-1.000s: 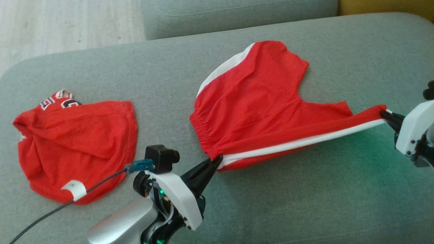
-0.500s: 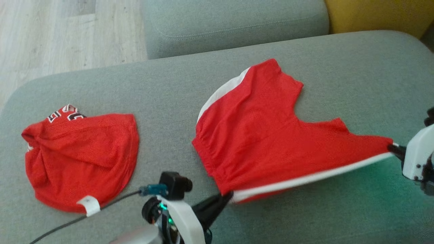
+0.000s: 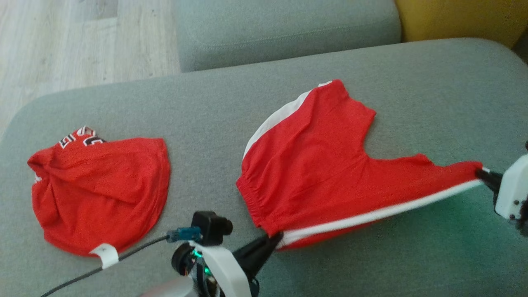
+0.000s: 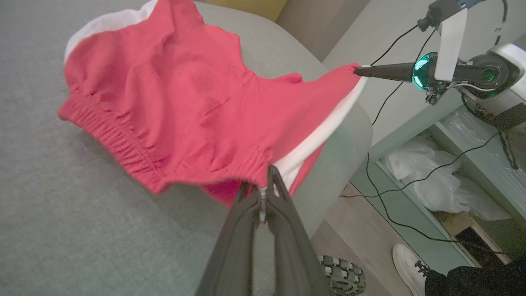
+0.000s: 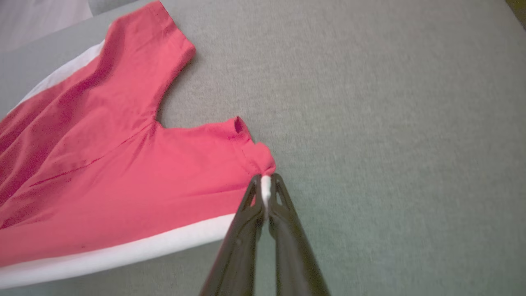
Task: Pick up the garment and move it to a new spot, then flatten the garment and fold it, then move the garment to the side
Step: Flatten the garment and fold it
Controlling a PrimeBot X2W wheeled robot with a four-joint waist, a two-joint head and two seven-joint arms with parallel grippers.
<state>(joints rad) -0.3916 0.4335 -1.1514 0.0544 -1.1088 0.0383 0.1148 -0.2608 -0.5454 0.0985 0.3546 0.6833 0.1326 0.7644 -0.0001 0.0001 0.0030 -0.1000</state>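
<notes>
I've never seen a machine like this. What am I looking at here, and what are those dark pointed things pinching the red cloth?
It is a robot with two arms. One picture comes from a camera on its head, looking down at a grey sofa cushion. The other two come from cameras on its wrists, each looking along that arm's claw. The dark points are those claws. The left claw is shut on the waistband corner of the red shorts; the right claw is shut on a leg hem, so the white-striped edge stretches between them. A second red garment lies crumpled to the left, untouched.
</notes>
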